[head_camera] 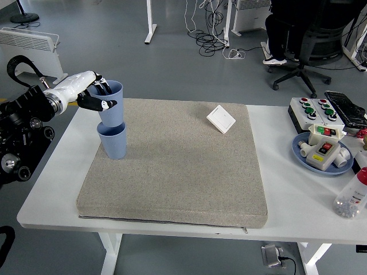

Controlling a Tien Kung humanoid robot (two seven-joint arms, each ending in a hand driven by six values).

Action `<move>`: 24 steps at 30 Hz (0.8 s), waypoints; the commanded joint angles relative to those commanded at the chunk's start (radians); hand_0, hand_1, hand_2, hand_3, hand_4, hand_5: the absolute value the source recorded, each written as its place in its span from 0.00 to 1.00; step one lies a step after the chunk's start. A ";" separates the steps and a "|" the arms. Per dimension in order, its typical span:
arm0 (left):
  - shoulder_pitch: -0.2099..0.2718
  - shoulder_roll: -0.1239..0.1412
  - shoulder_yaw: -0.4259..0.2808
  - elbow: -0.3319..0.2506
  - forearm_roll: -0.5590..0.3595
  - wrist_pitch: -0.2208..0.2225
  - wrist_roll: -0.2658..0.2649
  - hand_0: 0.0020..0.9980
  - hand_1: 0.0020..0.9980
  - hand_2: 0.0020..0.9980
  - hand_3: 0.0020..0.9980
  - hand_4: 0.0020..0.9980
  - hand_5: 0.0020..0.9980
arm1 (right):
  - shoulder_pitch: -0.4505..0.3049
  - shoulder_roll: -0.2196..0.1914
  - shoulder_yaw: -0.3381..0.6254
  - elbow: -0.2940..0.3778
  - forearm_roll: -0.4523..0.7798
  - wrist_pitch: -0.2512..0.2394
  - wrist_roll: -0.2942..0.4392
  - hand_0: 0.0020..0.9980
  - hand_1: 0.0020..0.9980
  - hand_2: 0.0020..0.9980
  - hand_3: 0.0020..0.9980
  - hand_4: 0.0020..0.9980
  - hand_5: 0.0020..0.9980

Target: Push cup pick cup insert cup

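Observation:
A blue cup [113,142] stands upright on the grey mat [178,172] near its left edge. My left hand [98,94] is shut on a second blue cup [111,103], fingers inside the rim and thumb outside. It holds that cup upright directly over the standing cup, with its base entering the standing cup's mouth. The right arm is out of view.
A white square switch plate [221,118] lies on the mat's far side. At the table's right are a button box [312,109], a blue plate [304,156] with white parts, a black device [344,107] and a clear bottle [351,198].

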 joint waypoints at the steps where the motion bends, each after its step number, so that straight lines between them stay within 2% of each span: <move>1: 0.002 0.000 -0.003 0.001 0.002 0.000 0.000 0.47 0.57 0.58 0.57 0.52 0.13 | 0.000 0.000 -0.001 0.000 0.000 0.000 0.000 0.75 0.63 0.63 0.56 0.07 0.44; 11: 0.015 -0.011 0.009 0.016 0.001 0.010 -0.010 0.47 0.57 0.58 0.57 0.52 0.13 | -0.005 0.001 -0.004 0.000 -0.002 0.000 -0.001 0.75 0.63 0.63 0.56 0.07 0.44; 21: 0.029 -0.009 0.009 0.022 0.008 0.015 -0.019 0.47 0.57 0.58 0.57 0.52 0.13 | -0.006 0.001 -0.007 0.000 0.002 0.000 -0.001 0.75 0.63 0.63 0.56 0.07 0.44; 24: 0.029 -0.010 0.010 0.023 0.012 0.013 -0.022 0.46 0.58 0.61 0.59 0.53 0.12 | -0.005 0.001 -0.006 0.000 0.001 0.000 0.000 0.75 0.63 0.63 0.56 0.07 0.44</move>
